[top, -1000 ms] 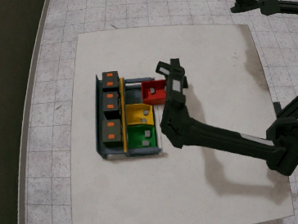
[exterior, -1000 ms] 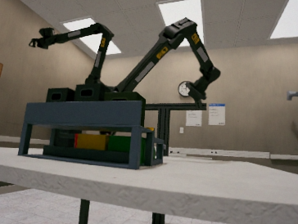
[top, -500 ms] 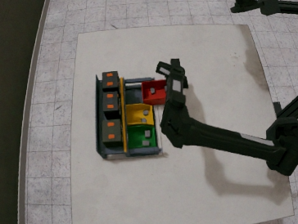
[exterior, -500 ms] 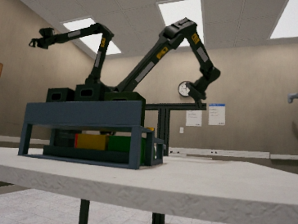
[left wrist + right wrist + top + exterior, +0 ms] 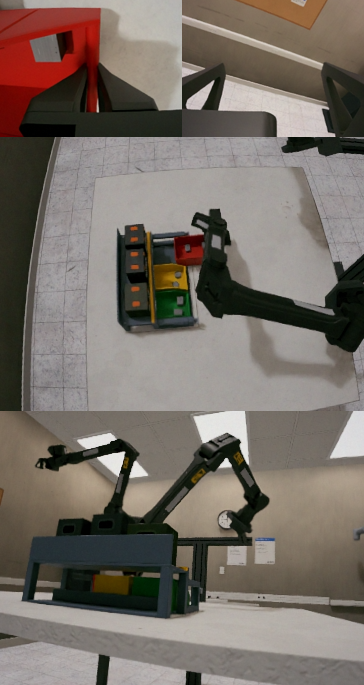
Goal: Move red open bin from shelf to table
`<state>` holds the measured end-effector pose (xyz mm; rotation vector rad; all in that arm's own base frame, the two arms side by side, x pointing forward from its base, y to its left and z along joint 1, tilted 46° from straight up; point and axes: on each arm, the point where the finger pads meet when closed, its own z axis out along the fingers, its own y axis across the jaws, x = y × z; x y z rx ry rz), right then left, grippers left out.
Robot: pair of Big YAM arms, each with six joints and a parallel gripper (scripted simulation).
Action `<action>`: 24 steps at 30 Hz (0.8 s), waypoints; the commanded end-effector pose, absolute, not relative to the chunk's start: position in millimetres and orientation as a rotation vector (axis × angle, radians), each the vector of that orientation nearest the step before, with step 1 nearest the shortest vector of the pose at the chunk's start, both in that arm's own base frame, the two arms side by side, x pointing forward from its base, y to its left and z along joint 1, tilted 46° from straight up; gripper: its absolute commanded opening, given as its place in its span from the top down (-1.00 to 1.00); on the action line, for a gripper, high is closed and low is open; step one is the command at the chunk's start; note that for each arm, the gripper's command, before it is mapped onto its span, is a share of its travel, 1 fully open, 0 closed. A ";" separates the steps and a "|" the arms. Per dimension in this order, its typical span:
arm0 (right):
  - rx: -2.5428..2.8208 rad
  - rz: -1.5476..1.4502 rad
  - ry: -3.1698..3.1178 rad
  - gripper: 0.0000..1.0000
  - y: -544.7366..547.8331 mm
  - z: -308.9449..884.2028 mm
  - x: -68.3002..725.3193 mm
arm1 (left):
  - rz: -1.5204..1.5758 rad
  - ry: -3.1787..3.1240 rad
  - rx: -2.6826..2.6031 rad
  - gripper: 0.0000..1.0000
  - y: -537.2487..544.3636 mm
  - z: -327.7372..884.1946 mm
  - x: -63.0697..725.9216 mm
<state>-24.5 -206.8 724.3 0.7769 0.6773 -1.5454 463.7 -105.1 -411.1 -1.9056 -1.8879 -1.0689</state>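
Observation:
The red open bin is at the far end of the shelf's lower level and juts out past its open side. A grey part lies inside it. My left gripper is shut on the red bin's side wall, one finger inside and one outside. My right gripper is wide open and empty, held high and far from the shelf, facing the room's wall. The red bin is barely visible in the exterior view.
A yellow bin and a green bin with grey parts stand beside the red one on the lower level. Three dark bins with orange parts stand on the top level. The shelf stands on a white table.

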 end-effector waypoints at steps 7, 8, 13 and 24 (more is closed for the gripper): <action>0.730 -1.581 0.642 -1.00 -178.4 751.4 -23.5 | -1.091 -1.879 -1.936 1.00 -120.8 -412.5 453.7; 0.730 -1.581 0.642 -1.00 -178.4 751.4 -23.5 | -1.091 -1.879 -1.936 1.00 -120.6 -412.9 453.0; 0.730 -1.581 0.642 -1.00 -178.4 751.4 -23.5 | -1.088 -1.876 -1.935 1.00 -119.4 -414.9 449.5; 0.730 -1.581 0.642 -1.00 -178.4 751.4 -23.5 | -1.090 -1.879 -1.936 1.00 -118.6 -416.3 443.0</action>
